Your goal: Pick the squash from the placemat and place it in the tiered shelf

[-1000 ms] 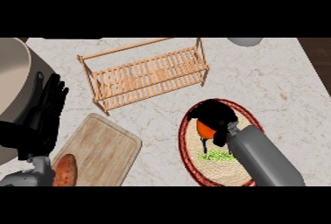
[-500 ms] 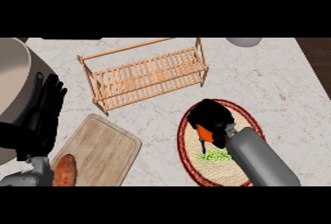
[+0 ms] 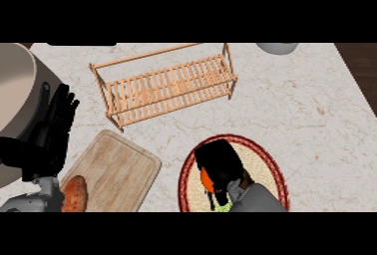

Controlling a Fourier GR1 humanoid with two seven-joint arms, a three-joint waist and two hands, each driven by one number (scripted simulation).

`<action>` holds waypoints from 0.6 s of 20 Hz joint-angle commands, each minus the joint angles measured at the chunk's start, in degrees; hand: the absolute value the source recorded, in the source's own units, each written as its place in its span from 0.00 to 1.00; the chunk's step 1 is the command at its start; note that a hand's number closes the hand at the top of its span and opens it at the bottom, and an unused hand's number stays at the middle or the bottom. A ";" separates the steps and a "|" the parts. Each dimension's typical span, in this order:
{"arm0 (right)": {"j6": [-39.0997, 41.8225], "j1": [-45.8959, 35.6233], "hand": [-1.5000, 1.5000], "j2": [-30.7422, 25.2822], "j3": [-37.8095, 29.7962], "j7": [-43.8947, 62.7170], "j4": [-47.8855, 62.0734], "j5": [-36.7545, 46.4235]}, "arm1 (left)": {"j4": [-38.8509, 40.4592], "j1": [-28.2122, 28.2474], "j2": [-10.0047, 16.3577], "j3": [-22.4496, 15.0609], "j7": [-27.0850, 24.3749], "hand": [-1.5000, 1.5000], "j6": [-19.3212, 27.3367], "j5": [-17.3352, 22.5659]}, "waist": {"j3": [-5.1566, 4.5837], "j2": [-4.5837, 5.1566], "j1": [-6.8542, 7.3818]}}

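Observation:
My right hand (image 3: pixel 219 167) is over the round red-rimmed placemat (image 3: pixel 271 162) at the lower middle, fingers curled down round the squash (image 3: pixel 205 180), of which only an orange side shows. The wooden tiered shelf (image 3: pixel 165 84) stands at the upper middle, apart from the hand. My left hand (image 3: pixel 52 129) rests open at the left edge, fingers pointing up.
A wooden cutting board (image 3: pixel 117 174) lies left of the placemat, with a brown sweet potato (image 3: pixel 74 194) at its lower left. A large grey pot (image 3: pixel 11 84) fills the far left. A grey bowl (image 3: pixel 277 48) sits at the top edge.
My right hand has moved toward the lower left, the placemat sliding along with it, and closed down over the squash, hiding more of it. The left hand has not moved.

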 commanded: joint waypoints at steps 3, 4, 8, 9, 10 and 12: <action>-3.83 2.76 1.00 2.55 12.93 22.31 -16.18 -11.55 | 0.93 -1.36 -0.08 -0.33 -0.15 0.50 -0.16 -0.41 | 0.49 0.34 0.39; -7.78 1.19 1.00 2.57 14.17 25.33 -16.92 -11.82 | -0.40 0.36 0.45 0.08 0.19 0.50 -1.00 0.42 | 0.50 0.40 1.15; -17.92 -2.73 1.00 2.61 14.59 32.74 -26.64 -15.80 | 1.58 0.19 -0.57 -0.16 -1.33 0.50 -0.21 -0.23 | 0.45 0.43 0.87; -18.25 -4.70 1.00 2.61 15.07 36.96 -29.19 -14.83 | 1.14 -1.07 0.34 0.16 -0.31 0.50 -0.93 0.17 | 0.44 0.30 0.53; -19.69 -7.00 1.00 2.62 15.70 40.61 -30.64 -14.87 | 0.87 0.64 -0.36 -0.10 -1.27 0.50 -0.42 -0.18 | 0.41 0.27 0.99; -20.74 -11.41 1.00 2.62 14.50 47.22 -32.94 -10.78 | -0.25 -0.62 0.49 0.27 1.33 0.50 -0.43 -0.06 | 0.40 0.07 0.44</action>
